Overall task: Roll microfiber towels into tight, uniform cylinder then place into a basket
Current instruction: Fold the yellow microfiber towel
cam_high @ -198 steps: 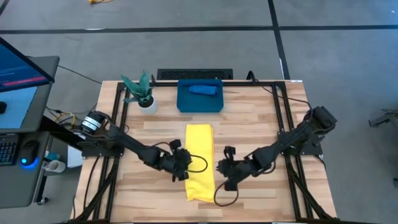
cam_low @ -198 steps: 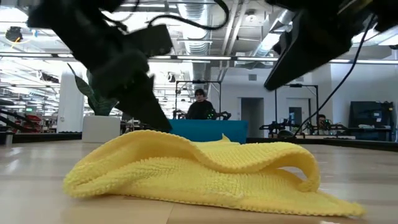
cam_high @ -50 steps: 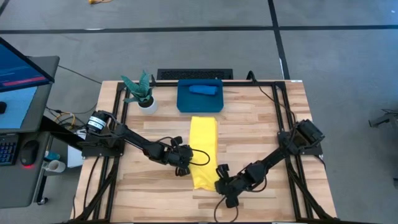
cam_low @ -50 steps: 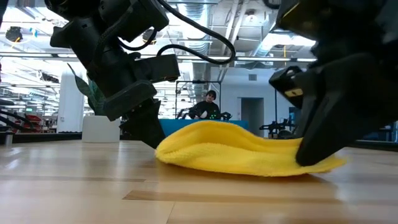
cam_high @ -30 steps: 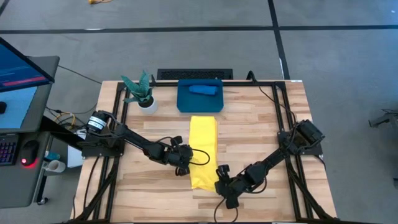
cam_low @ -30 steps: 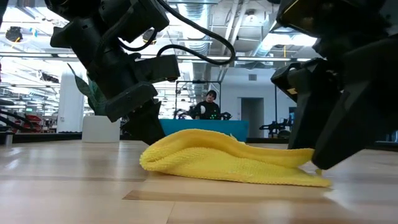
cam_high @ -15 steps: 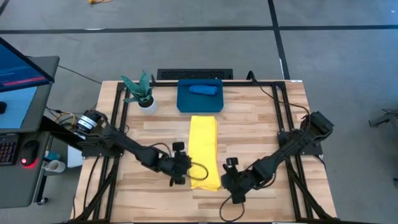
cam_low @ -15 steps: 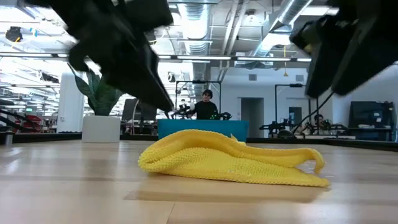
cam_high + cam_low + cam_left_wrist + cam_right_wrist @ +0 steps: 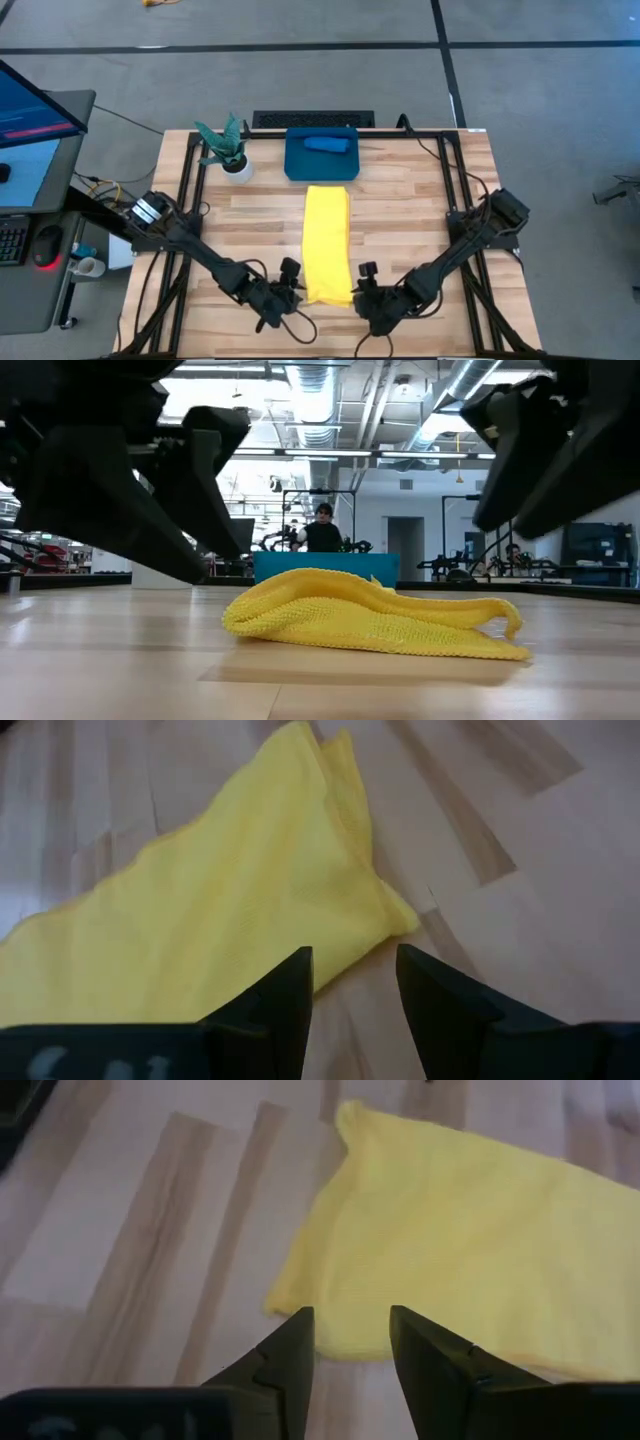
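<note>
The yellow towel point(image 9: 327, 243) lies flat as a long folded strip down the middle of the table, its near end point(image 9: 370, 622) bunched in loose folds. The blue towel point(image 9: 325, 143) lies rolled inside the teal basket point(image 9: 296, 166) at the far edge. My left gripper point(image 9: 294, 287) is open beside the strip's near left corner point(image 9: 398, 918). My right gripper point(image 9: 361, 287) is open beside its near right corner point(image 9: 283, 1295). Both hover just off the cloth and slant down at it.
A white pot with a green plant point(image 9: 235, 160) stands left of the basket. Bare wood lies on both sides of the strip and along the near edge. A person point(image 9: 322, 532) sits far behind the table.
My left gripper has left the strip's left edge, swung toward the table's near edge and rolled about its own line. My right gripper has opened at the near right corner and drawn slightly away. The yellow towel's near end has shifted slightly toward the far edge.
</note>
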Controlling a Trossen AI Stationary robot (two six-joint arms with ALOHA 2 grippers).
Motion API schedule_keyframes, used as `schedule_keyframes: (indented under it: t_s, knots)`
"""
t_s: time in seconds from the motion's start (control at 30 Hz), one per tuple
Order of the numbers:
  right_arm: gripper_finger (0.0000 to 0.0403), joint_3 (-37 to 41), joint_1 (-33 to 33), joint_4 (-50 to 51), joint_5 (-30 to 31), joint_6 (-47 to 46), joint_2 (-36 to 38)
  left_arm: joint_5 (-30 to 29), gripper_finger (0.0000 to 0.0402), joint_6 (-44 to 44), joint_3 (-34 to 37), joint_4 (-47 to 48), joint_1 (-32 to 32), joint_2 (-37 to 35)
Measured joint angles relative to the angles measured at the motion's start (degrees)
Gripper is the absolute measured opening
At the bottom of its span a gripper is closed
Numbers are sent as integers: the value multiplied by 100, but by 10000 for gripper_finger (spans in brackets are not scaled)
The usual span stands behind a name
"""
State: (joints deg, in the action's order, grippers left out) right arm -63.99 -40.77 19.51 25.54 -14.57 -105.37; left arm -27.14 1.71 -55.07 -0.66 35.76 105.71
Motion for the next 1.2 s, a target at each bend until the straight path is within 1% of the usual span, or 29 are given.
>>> schedule_keyframes:
  t_s: [0.1,0.2,0.3,0.37,0.43,0.47,0.5,0.57,0.63,0.77,1.1,1.2]
  knots:
    - [154,4,-1,-197,-20,279,0,109,139,-30,0,-49,-69,44]
    - [154,0,4,-204,-34,434,5,383,139,-46,-2,-52,-186,44]
    - [154,0,23,-242,-56,628,-17,521,139,-77,-2,-85,-283,53]
    - [154,-4,88,-346,-206,663,-185,600,139,-82,-11,-180,-342,158]
    - [154,54,114,-224,-316,708,-258,663,139,-68,-23,-241,-372,316]
    - [154,30,127,-415,-410,706,-358,695,139,-49,-54,-278,-380,398]
    - [154,6,162,-561,-497,711,-452,697,139,-31,-71,-281,-382,431]
    - [154,57,177,-380,-552,768,-519,695,139,-21,-176,-291,-384,513]
    - [154,7,209,-703,-755,897,-638,691,139,-21,-217,-286,-384,545]
    - [154,44,246,-734,-900,1089,-646,732,139,66,-334,-279,-390,606]
    - [154,293,406,-971,-1210,986,-622,852,139,-214,-365,-300,-430,685]
    - [143,295,439,-962,-1252,942,-622,862,139,-224,-365,-317,-431,685]
